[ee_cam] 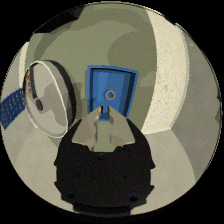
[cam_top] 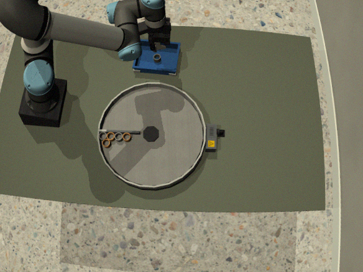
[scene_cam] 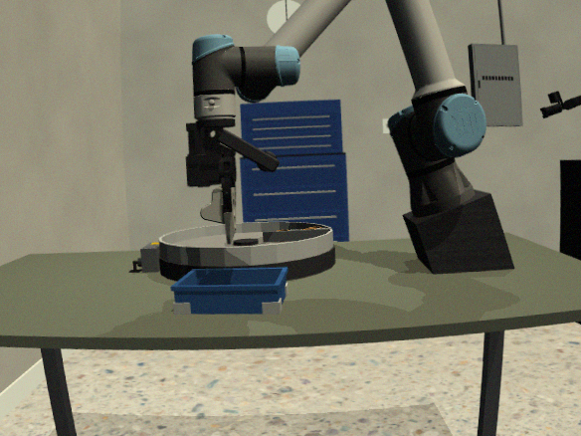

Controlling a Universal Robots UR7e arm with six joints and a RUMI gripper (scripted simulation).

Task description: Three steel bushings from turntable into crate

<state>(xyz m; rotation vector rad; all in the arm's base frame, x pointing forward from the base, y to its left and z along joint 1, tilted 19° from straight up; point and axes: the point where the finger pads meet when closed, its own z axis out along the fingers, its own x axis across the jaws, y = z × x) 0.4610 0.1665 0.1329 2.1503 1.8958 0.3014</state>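
Note:
The gripper (cam_top: pixel 155 48) (scene_cam: pixel 229 242) (ee_cam: pixel 107 108) is nearly closed, with a narrow gap and nothing between its fingertips. It hangs above the blue crate (cam_top: pixel 155 72) (scene_cam: pixel 229 299) (ee_cam: pixel 99 82). One grey steel bushing (cam_top: pixel 156 61) (ee_cam: pixel 110 98) lies in the crate, ahead of the fingertips in the wrist view. On the turntable (cam_top: pixel 174 158) (scene_cam: pixel 249 256) (ee_cam: pixel 50 119), one steel bushing (cam_top: pixel 115 136) lies between two orange bushings, and another steel bushing (cam_top: pixel 100 136) lies by the rim. The orange bushings (cam_top: pixel 126 140) (cam_top: pixel 110 133) (cam_top: pixel 106 146) are three. The crate's inside is hidden in the exterior view.
A dark straight bar (cam_top: pixel 132 132) runs from the turntable's rim toward the dark hub (cam_top: pixel 151 133), just beside the row of bushings. The turntable's wall stands up around it, close to the crate. A grey box (cam_top: pixel 211 133) with a yellow label sits against the turntable's far side.

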